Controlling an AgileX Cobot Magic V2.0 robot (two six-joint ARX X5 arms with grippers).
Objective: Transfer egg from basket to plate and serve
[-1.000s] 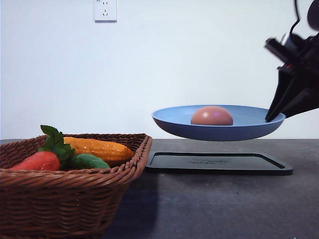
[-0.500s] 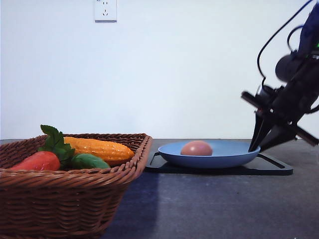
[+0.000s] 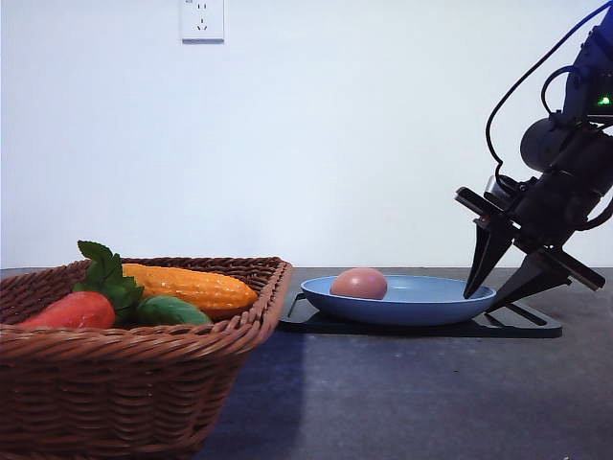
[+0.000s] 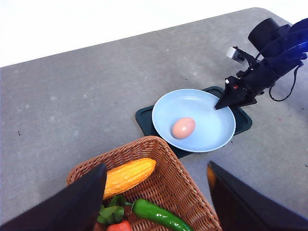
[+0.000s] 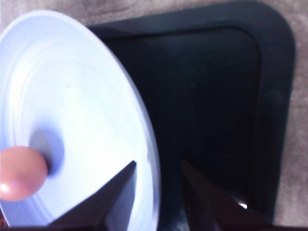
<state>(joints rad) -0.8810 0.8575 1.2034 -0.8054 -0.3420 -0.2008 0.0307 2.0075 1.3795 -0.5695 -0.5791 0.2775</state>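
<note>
On the left of the front view sits the basket [image 3: 134,335], holding a corn cob [image 3: 192,286], a green pepper [image 3: 170,310] and a red leafy vegetable [image 3: 77,309] — and no egg in there. The left end effector [image 4: 156,202] hangs above it with its fingers spread wide, holding nothing.

Moving to the middle, here's the news: a second ago the plate [image 3: 421,305] was in the air, carried well above the black tray [image 3: 522,328]; half a second ago it touched down; now it rests flat on that tray. The egg [image 3: 359,283] has rolled a little toward the plate's left side on landing, and it sits there inside the rim, safe.

Over on the right, the right end effector [image 3: 498,283] has let go — its fingers are parted, one tip over the plate's right rim and the other just outside it, gripping nothing. That reads as the serve being done; what's left, I'd judge, is only for the arm to lift clear without nudging the rim.

As for writing: faint embossed text showed on the tray earlier but is unreadable, and the wall socket [image 3: 202,19] carries no legible marking.
</note>
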